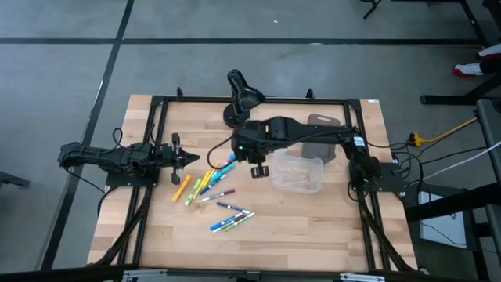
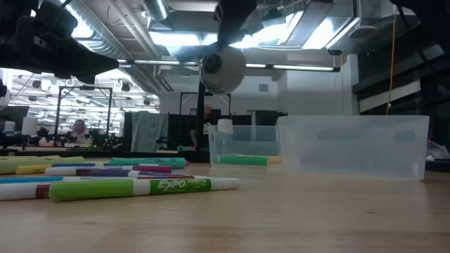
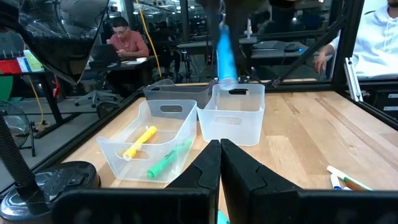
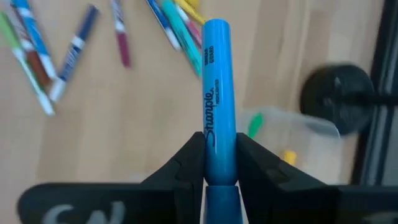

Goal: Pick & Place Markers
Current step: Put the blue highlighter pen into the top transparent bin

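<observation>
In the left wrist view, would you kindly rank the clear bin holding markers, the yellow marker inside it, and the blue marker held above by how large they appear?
1. Clear bin, clearly the largest.
2. Blue marker, gripped by the right gripper.
3. Yellow marker.
The last two sit at different distances from the camera, so their order is unsure.

Bare wood table open at front right. Markers clutter centre-left. Clear bins and grey tray block right-centre; black stand at back.
</observation>
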